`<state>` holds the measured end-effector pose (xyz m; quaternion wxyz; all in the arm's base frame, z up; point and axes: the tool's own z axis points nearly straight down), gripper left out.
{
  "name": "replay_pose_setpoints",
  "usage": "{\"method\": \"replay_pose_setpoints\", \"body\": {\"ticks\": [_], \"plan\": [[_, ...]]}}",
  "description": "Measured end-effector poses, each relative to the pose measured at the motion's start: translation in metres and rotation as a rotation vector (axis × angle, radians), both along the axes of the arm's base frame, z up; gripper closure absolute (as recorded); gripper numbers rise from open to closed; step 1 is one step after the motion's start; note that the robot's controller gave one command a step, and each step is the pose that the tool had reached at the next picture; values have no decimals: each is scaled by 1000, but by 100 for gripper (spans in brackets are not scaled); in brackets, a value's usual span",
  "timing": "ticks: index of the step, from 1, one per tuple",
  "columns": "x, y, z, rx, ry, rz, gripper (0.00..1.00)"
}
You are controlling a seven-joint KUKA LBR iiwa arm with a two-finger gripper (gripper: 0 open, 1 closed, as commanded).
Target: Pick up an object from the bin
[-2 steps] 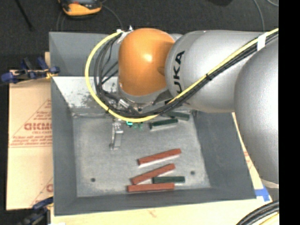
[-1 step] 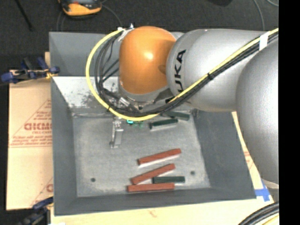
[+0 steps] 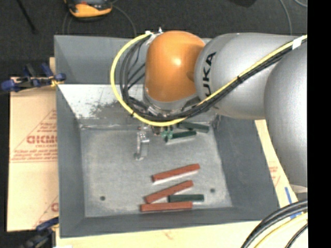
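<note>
Hanging low over the far middle of the grey metal bin, the gripper is above bare floor, just left of some dark green flat sticks that lie partly under the wrist. Whether it is apart or together cannot be told. Three red-brown flat sticks lie close together, nearer. Closing here would probably catch nothing, and thin sticks lying flat could slip away.

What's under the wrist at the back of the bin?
Ends of dark green sticks poke out from beneath the wrist onto the bin floor. Their count and anything farther under are covered.
</note>
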<state>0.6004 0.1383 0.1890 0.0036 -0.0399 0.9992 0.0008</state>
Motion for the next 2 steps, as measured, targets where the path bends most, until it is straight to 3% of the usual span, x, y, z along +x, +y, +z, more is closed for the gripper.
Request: {"method": "replay_pose_setpoints", "body": {"ticks": [1, 2], "plan": [[16, -39, -64, -3, -3, 80, 0], [24, -62, -76, -4, 17, 140, 0]]}}
